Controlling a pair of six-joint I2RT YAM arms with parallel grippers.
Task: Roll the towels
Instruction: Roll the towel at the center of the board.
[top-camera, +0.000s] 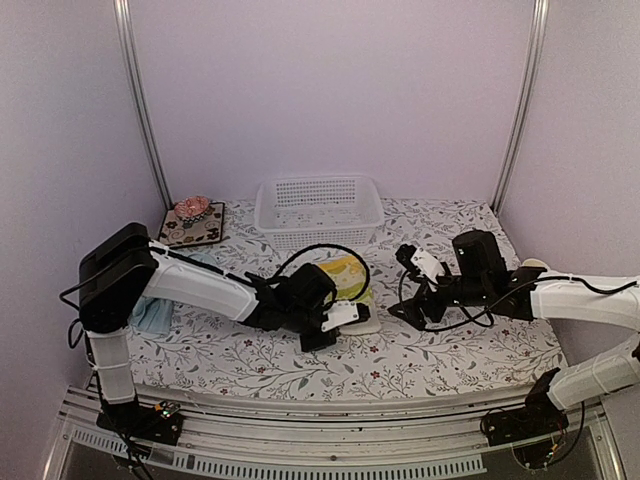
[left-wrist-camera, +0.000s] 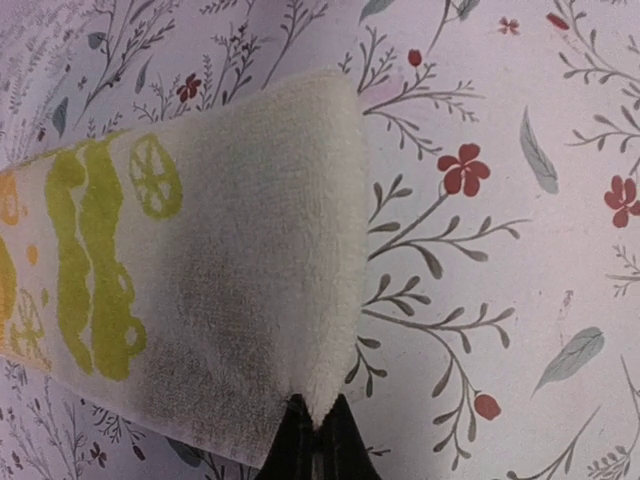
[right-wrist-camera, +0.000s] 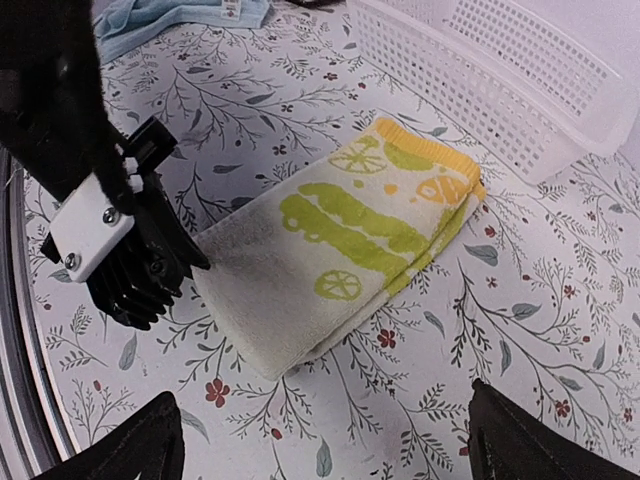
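Floral-print counter (top-camera: 450, 350), pale lilac walls (top-camera: 330, 90). L gripper (left-wrist-camera: 315, 440) pinches folded yellow-green terry towel (left-wrist-camera: 250, 250) at its corner; R gripper (right-wrist-camera: 335, 450) spread wide.

White basket (top-camera: 320, 232) close behind the yellow-green towel (right-wrist-camera: 350, 250), left arm (top-camera: 200, 285) across its left, bare tablecloth (top-camera: 400, 362) nearer

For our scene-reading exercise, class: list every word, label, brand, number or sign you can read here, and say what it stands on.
No readable text anywhere.
The yellow-green towel carries only printed citrus slices and stripes, no letters.
The white basket and the flowered table cover show no writing.
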